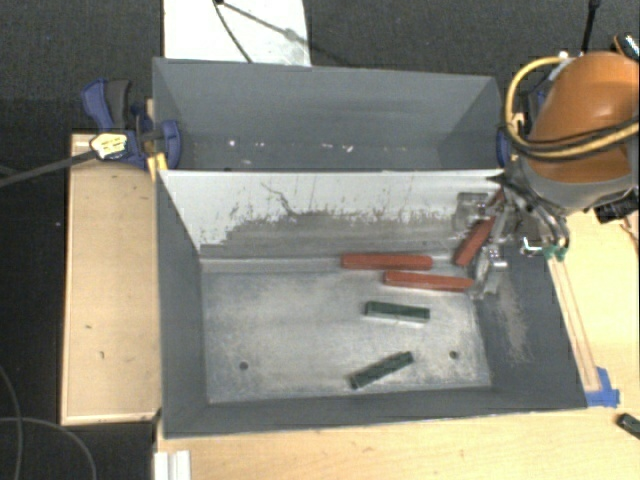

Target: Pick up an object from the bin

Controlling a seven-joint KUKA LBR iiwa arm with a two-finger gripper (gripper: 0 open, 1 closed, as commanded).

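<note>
Your count: one grey bin. Three red-brown bars: upper flat bar and lower flat bar right of centre, and a tilted bar at 3 o'clock, lying between the open jaws and partly hidden. Two dark green bars toward 5 o'clock.

Looks like a robotics lab cell. Scratched grey metal bin, robot arm with orange wrist cover and yellow cable loops at its right, loose lead trailing across dark carpet on the left.

My orange cover is running off the right edge. The upper end of the tilted red-brown stick is hiding under me.
</note>
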